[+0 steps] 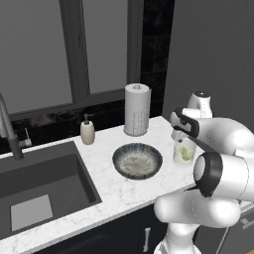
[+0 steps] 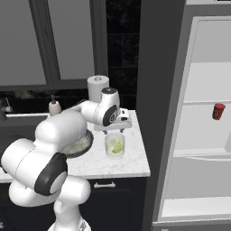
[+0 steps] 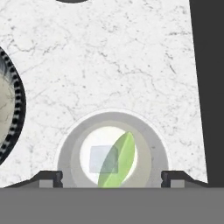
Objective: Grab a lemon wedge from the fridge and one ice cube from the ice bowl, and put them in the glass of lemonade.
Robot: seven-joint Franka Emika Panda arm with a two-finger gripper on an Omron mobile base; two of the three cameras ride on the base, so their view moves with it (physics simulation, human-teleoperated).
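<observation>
The jaws (image 3: 112, 177) hang spread wide and empty directly above the glass of lemonade (image 3: 112, 151), which stands on the bench (image 3: 122, 57) beside the ice bowl (image 1: 137, 160). Inside it, the lemon wedge (image 3: 117, 159) and a pale ice cube (image 3: 103, 158) float. A careless sideways withdrawal could clip the rim and tip the glass.

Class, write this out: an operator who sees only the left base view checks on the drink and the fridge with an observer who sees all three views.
Operator: I see green in the glass. Any ice in there?
Observer: Yes. In the hand view a pale square ice cube overlaps the lemon wedge inside the glass of lemonade.
Operator: How is the fridge?
Observer: In the right base view the fridge stands open, with a small red object on a shelf.
</observation>
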